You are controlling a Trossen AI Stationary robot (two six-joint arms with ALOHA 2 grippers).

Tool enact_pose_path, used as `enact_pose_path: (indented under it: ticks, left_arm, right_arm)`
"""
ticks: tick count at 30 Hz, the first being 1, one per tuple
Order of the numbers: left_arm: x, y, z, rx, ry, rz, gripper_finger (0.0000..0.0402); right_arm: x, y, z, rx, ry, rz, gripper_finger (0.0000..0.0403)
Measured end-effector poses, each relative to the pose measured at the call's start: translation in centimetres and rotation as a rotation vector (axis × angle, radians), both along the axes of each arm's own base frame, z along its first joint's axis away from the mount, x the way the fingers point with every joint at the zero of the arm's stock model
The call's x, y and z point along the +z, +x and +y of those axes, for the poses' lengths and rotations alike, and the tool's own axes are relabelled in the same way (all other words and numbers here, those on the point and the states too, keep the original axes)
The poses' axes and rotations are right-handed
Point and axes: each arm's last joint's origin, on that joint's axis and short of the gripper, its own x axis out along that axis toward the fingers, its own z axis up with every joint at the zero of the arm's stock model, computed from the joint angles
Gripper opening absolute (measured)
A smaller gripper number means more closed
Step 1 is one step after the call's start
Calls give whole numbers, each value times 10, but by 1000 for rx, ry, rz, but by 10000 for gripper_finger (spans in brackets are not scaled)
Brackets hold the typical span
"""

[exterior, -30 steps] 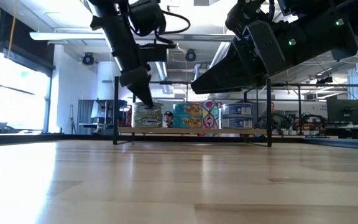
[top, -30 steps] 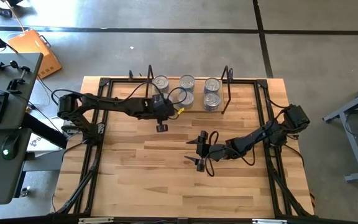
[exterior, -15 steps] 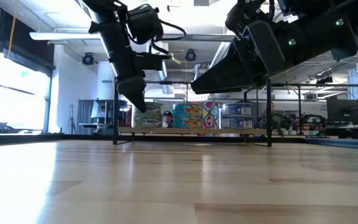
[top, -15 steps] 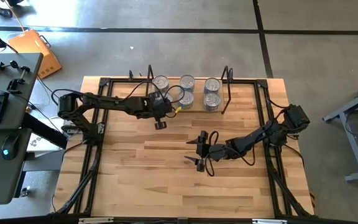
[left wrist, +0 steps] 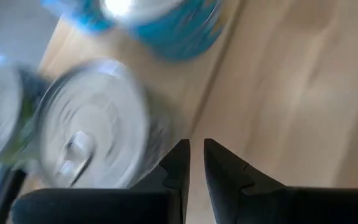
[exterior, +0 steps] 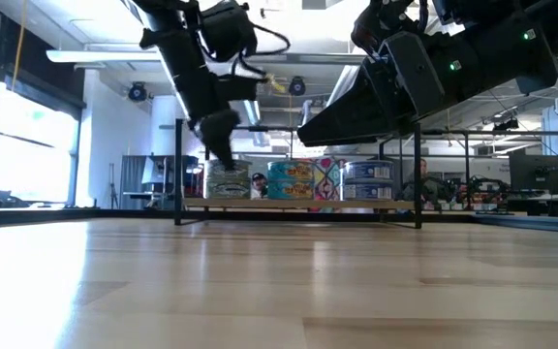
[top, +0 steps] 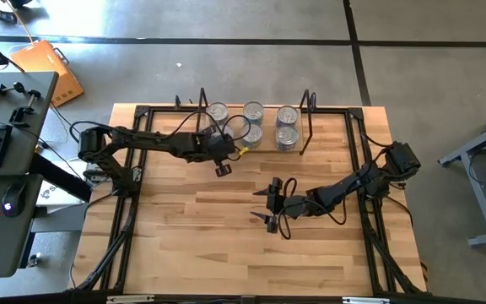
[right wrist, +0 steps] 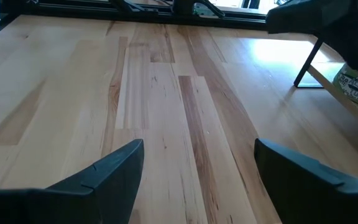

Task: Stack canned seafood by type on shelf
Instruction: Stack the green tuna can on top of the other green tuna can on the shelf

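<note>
Cans on shelf; both fingers empty.
The cans point(top: 252, 122) are grouped on the shelf point(top: 303, 142) at the counter's far edge. The left gripper point(top: 224, 169), fingers nearly closed, is positioned just before them; the right gripper point(top: 270, 205) is spread at mid-counter.

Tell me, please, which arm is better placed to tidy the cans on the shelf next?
The left, probably. Its gripper hangs just in front of the cans on the shelf, fingers almost closed and empty. The right gripper waits open at mid-table.

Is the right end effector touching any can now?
Apart. In the high view the right end effector is over bare table, far from the cans on the shelf.
</note>
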Motion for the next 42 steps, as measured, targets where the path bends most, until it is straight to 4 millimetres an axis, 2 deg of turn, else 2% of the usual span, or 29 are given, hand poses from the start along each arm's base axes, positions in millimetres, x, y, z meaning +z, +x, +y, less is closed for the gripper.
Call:
enact_pose_path:
  ticks: [5, 11, 16, 27, 42]
  left_arm:
    - [2, 15, -3, -68, -38, -126, 37]
    - [-22, 24, 3, -109, 17, -38, 37]
    - [-37, 25, 8, -58, 125, 54, 37]
    - [-33, 21, 9, 18, 134, 39, 37]
    - [-35, 11, 8, 92, 125, 108, 37]
  right_arm:
    - [0, 0, -1, -2, 0, 0, 298]
    - [0, 0, 0, -2, 0, 0, 298]
    - [0, 0, 0, -1, 0, 0, 298]
    - [0, 0, -1, -2, -2, 6, 298]
    - [-1, 0, -1, -2, -2, 6, 298]
